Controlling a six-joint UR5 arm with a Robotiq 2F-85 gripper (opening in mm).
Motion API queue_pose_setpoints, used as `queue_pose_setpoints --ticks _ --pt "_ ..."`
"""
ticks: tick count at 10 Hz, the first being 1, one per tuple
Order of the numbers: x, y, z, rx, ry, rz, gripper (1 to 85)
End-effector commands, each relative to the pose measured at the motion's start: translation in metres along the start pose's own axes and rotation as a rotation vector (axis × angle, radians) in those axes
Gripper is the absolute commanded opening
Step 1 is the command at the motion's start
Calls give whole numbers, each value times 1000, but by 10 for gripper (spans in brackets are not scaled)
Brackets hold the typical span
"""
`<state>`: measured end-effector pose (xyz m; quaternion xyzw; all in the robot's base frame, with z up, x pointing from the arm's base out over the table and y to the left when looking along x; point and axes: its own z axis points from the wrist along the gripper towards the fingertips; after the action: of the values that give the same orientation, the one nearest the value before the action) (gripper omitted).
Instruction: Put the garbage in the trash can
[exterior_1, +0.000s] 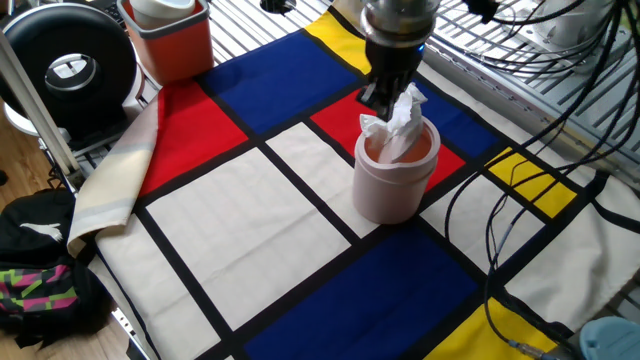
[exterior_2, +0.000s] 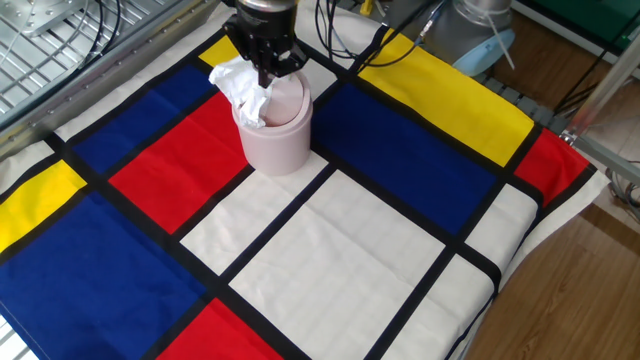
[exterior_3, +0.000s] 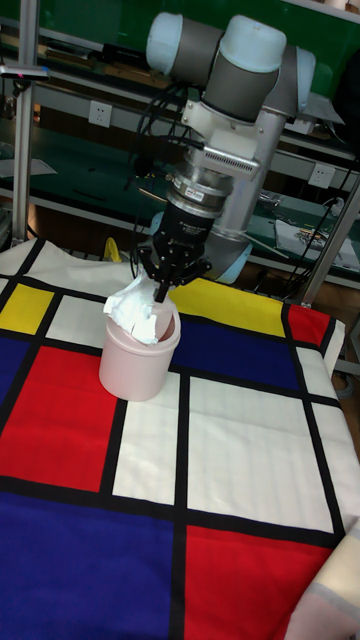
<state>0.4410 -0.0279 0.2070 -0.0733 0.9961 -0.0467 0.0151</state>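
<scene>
A crumpled wad of white tissue sits in the open mouth of the pale pink trash can, its upper half sticking out above the rim and spilling toward one side; the part inside the can is hidden; the can stands upright on a tablecloth of red, blue, yellow and white blocks; the gripper hangs just above the tissue, its dark fingers close together, but whether they pinch the paper or merely touch it cannot be told; a red-orange bin is cut off at the top edge of one fixed view.
</scene>
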Motion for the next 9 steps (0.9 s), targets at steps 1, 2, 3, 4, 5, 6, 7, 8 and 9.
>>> queue_pose_setpoints --ticks 1,2,3,4,5,6,7,8,9 --pt "-3 17 -5 -11 19 63 10" --pt "-4 16 -5 -9 12 123 10" --pt "-13 14 -5 0 -20 192 10" --pt "-21 7 -6 20 -53 222 10" --pt "-23 0 -6 46 -65 238 10" --pt "-21 -8 -6 77 -63 232 10" --pt "-16 -5 -6 71 -38 183 10" --pt "-15 -15 -11 43 -16 133 10" --pt "-15 -36 -19 43 2 96 10"
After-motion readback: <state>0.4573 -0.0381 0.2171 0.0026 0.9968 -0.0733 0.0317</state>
